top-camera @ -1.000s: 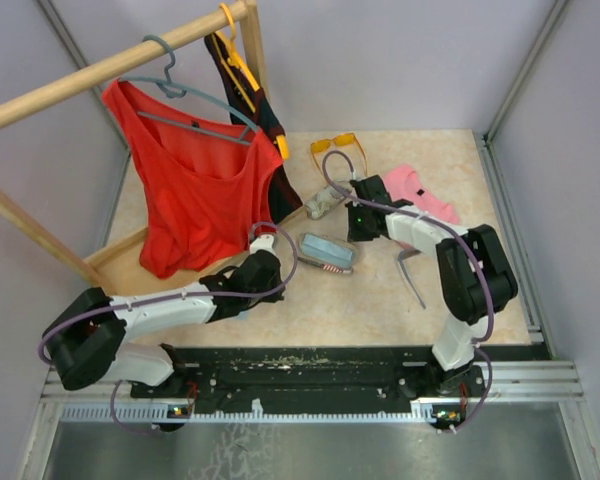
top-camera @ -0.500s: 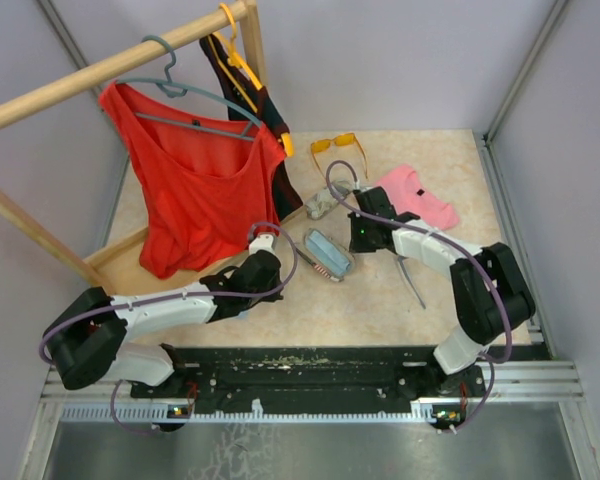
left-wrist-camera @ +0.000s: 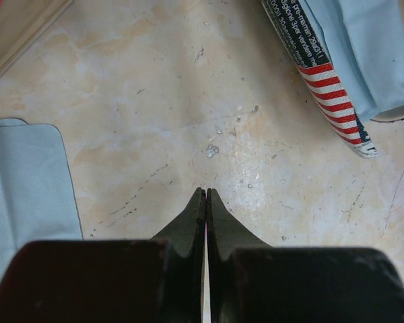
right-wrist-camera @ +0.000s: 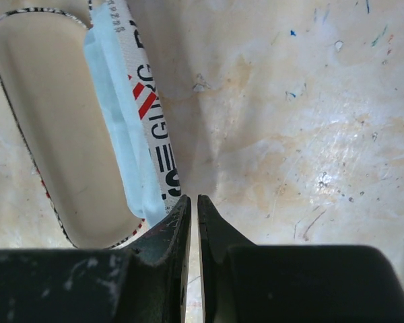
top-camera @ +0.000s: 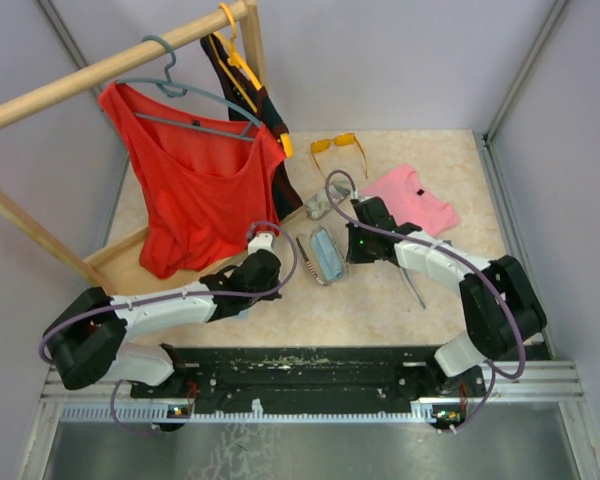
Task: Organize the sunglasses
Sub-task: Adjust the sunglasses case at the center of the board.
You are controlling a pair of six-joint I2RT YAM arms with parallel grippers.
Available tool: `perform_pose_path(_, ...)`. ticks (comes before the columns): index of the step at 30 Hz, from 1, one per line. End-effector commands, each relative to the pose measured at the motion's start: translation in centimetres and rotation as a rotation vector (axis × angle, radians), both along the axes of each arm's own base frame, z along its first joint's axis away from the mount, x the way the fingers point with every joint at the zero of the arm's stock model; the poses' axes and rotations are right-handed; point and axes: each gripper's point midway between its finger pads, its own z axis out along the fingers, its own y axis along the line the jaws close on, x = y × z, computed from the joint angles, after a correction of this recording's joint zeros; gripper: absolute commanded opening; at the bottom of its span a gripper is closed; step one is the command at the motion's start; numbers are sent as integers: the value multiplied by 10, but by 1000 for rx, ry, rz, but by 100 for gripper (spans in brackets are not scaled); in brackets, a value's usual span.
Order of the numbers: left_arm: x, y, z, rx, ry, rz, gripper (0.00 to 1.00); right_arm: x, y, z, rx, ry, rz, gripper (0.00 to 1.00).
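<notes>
Resting at the open case [right-wrist-camera: 47, 121] with jaws practically together and empty, the right gripper [right-wrist-camera: 194, 198] is seemingly positioning it; orange sunglasses [top-camera: 338, 146] are lying well ahead, grey pair [top-camera: 412, 282] behind, each needing an opened grasp.

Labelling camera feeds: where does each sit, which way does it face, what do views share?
Top external: above and behind, facing down on the table; left arm and right arm show.
Left wrist: faces down at the table; left gripper shows.
Right wrist: faces down at the glasses case; right gripper shows.
Shared: the case appears in all three.
</notes>
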Motion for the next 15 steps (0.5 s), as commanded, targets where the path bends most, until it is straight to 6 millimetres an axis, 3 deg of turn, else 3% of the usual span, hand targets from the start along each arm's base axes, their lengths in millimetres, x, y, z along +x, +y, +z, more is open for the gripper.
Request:
perform_pose_path(1,11,-1,11,0,-32,12,3,-2,9,22,62,-55,1,9)
perform_pose_path(7,19,2,19,-14,-46,29,5,-10,7,28,70,-61,-4,9)
perform_pose_path(15,35,9,40,-75,-86,47,14,-3,-8,45,22,-136,-47,10)
